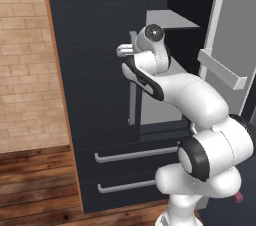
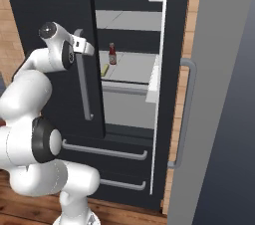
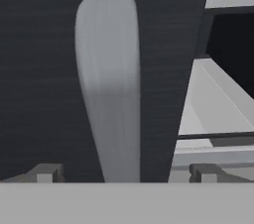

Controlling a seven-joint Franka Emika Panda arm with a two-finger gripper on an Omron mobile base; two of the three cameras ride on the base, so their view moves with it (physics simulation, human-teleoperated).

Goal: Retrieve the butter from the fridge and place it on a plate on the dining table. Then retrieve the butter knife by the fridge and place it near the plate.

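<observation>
Fridge (image 2: 50,0): right door swung open, left door closed. Claw (image 3: 124,172) spread wide, holding nothing, facing the left door's grey bar handle (image 3: 109,89), fingertips either side of it. Butter (image 2: 104,70) lies on the middle shelf (image 2: 132,67), just left of a small red bottle (image 2: 112,53).

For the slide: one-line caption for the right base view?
Open hand at the left door handle; right door open, butter on a fridge shelf.

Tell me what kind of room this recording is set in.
Most likely a rendered home kitchen: a tall black fridge stands with one door open, a small red bottle and a yellow butter stick on its shelf, a brick wall and wood floor beside it.
</observation>
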